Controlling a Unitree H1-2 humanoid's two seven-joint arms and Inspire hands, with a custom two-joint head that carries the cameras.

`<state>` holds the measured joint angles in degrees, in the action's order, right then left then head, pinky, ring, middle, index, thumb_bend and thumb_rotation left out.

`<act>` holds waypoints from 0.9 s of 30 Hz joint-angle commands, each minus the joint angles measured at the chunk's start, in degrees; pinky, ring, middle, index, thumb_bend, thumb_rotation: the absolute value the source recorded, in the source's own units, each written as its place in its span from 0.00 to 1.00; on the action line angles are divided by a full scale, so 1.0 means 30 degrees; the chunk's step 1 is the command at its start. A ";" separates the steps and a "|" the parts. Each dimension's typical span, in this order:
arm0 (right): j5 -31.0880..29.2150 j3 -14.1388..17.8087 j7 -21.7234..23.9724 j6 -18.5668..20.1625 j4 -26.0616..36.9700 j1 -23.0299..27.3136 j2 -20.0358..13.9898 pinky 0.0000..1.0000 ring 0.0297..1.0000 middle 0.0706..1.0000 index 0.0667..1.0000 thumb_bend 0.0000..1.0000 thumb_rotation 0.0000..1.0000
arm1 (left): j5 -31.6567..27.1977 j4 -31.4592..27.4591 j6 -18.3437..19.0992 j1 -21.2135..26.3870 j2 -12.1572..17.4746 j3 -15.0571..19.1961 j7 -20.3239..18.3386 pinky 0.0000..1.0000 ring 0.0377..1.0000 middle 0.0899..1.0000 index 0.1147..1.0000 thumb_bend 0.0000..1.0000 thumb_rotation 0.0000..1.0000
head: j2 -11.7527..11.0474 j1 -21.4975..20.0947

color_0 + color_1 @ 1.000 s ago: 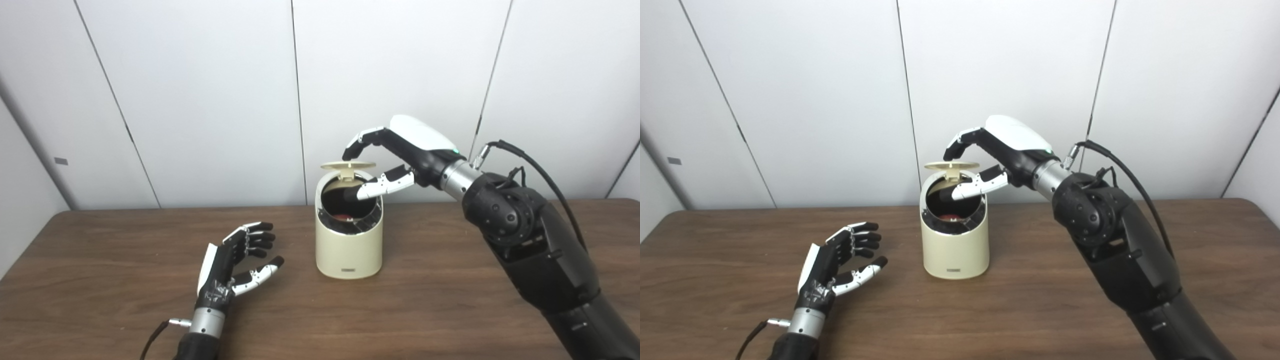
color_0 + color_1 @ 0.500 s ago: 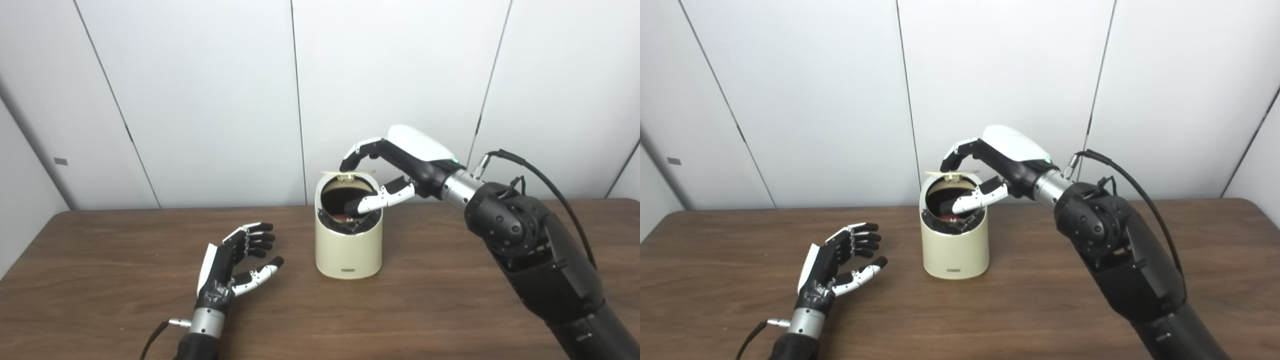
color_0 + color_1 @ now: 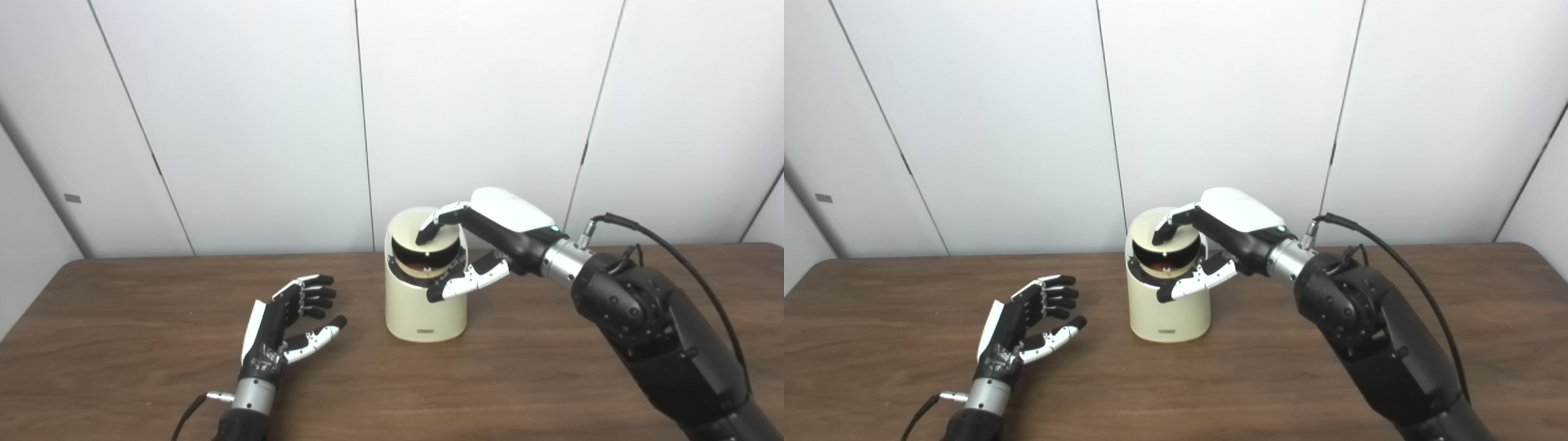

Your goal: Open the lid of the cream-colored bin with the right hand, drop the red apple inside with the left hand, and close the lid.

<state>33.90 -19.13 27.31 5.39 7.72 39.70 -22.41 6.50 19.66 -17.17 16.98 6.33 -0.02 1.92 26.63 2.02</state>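
Right hand (image 3: 490, 242) presses its fingertips (image 3: 422, 236) on the cream bin's (image 3: 424, 306) half-lowered lid (image 3: 422, 229), thumb spread, holding nothing. Red apple (image 3: 419, 266) shows through the gap. Left hand (image 3: 285, 327) hovers part open near the table's (image 3: 122, 343) front edge, bare wood around it.

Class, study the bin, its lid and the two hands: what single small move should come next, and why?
Probably the right hand should press the lid down the rest of the way. Its fingers rest on the tilted lid, a dark gap still shows beneath it, something red, likely the apple, lies inside the bin, and the left hand hovers part open above the table.
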 commanded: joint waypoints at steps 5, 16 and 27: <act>0.0331 -0.0054 0.0255 -0.0354 0.0711 0.0167 -0.0201 0.80 0.85 0.68 0.66 0.64 0.55 | 0.0035 0.0328 0.0061 -0.1001 -0.0457 -0.0097 0.0261 0.60 0.63 0.63 0.68 0.58 0.00 | 0.0172 0.0071; 0.0925 -0.0343 0.0624 -0.0748 0.0597 -0.0336 -0.0085 0.84 0.84 0.66 0.65 0.65 0.51 | 0.0184 -0.0096 0.0361 -0.1135 -0.0451 -0.0117 0.0279 0.61 0.63 0.63 0.68 0.57 0.00 | 0.0451 0.0136; 0.1549 -0.0985 0.2042 -0.0095 0.0341 -0.0112 -0.0227 0.83 0.88 0.72 0.70 0.65 0.58 | 0.0239 -0.0639 0.0855 -0.1299 -0.0521 -0.0142 0.0308 0.62 0.64 0.63 0.68 0.58 0.00 | 0.0717 0.0217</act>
<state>37.92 -21.30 31.18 4.41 8.22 37.72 -22.51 6.79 17.26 -14.59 15.65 5.96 0.03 2.16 28.74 2.64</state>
